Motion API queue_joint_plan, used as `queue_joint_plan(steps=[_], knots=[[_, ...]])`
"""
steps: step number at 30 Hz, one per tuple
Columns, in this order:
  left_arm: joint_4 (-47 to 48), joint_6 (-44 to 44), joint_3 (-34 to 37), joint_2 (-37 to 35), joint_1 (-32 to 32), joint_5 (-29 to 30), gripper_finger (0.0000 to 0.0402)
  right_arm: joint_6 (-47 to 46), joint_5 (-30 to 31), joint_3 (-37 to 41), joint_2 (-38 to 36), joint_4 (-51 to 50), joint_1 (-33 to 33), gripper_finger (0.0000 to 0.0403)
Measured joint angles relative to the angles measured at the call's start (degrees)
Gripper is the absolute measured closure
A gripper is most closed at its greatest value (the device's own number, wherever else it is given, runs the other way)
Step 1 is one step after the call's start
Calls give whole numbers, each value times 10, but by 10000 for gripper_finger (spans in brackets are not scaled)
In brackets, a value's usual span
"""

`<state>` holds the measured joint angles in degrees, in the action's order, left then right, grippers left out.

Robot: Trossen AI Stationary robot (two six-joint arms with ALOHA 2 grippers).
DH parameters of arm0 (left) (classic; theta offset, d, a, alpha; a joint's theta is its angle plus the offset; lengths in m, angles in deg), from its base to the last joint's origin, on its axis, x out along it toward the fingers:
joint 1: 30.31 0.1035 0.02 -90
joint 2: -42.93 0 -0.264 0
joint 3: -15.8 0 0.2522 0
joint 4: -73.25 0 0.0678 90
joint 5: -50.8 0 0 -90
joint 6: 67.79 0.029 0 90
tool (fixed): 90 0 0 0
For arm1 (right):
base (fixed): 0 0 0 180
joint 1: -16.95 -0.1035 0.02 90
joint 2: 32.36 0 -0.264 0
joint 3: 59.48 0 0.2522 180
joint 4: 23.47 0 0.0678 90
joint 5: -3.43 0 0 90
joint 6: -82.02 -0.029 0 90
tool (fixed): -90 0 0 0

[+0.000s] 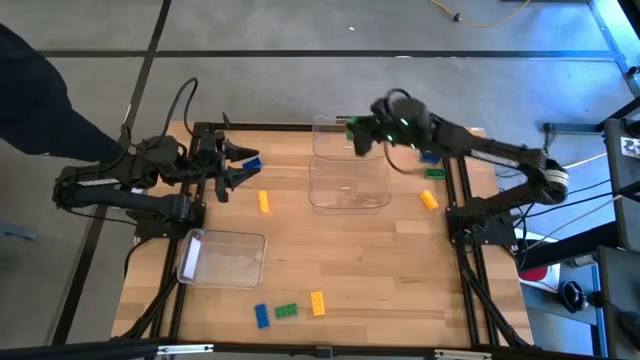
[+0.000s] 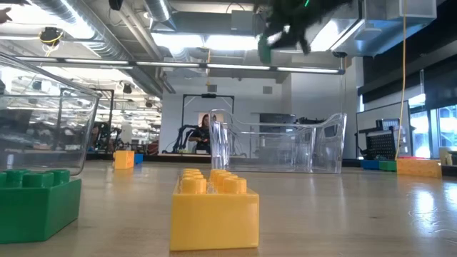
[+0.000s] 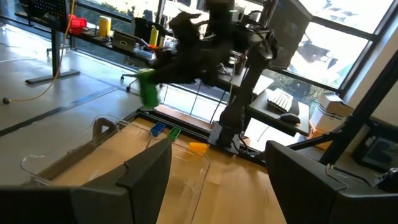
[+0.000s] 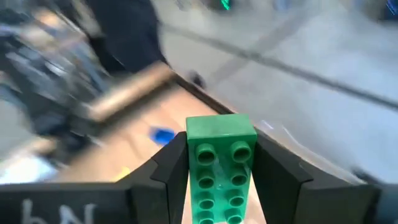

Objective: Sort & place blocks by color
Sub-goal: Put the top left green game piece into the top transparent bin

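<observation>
**Currently: Right Gripper Carrying a Green Block Above the Far Bin**

Presently the right gripper [image 1: 357, 134] is raised off the table, its two dark fingers closed against the long sides of a green block [image 4: 219, 169]. In the right wrist view the block stands between the fingers with its studded face toward the camera. From above, the gripper and block sit over the far clear bin [image 1: 331, 138], at the table's back edge. The low view shows the block [image 2: 265, 48] high in the air, above the bins' walls.

The left gripper [image 1: 240, 168] waits near the left edge of the table [image 1: 350, 260] with its fingers spread wide and nothing between them. A blue block [image 1: 250, 163] lies just beside its fingertips, and a yellow-orange block [image 1: 264, 201] lies a little nearer the table's centre.

Bin positions:
- A middle clear bin [image 1: 349, 186] stands directly in front of the far bin, touching or nearly touching it.
- A third clear bin [image 1: 221, 257] lies at the left front.

Remaining blocks:
- Right side: another blue block [image 1: 430, 157], a second green block [image 1: 434, 173] and an orange block [image 1: 428, 200] lie in a loose line near the right arm's base.
- Front edge: a blue front block [image 1: 261, 315], a green front block [image 1: 286, 310] and a yellow front block [image 1: 317, 303] lie side by side.
</observation>
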<state>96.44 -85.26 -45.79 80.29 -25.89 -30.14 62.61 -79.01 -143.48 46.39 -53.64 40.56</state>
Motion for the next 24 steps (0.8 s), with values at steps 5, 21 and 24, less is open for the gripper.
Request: queue_joint_plan(steps=[5,21,24], knots=[[0,0,0,0,0,5,152,16,-12,-101,124,-180,72,256],[0,0,0,0,0,10,152,-184,-60,-144,334,-228,104,256],[0,0,0,0,0,10,152,-216,-59,-144,348,-224,103,256]])
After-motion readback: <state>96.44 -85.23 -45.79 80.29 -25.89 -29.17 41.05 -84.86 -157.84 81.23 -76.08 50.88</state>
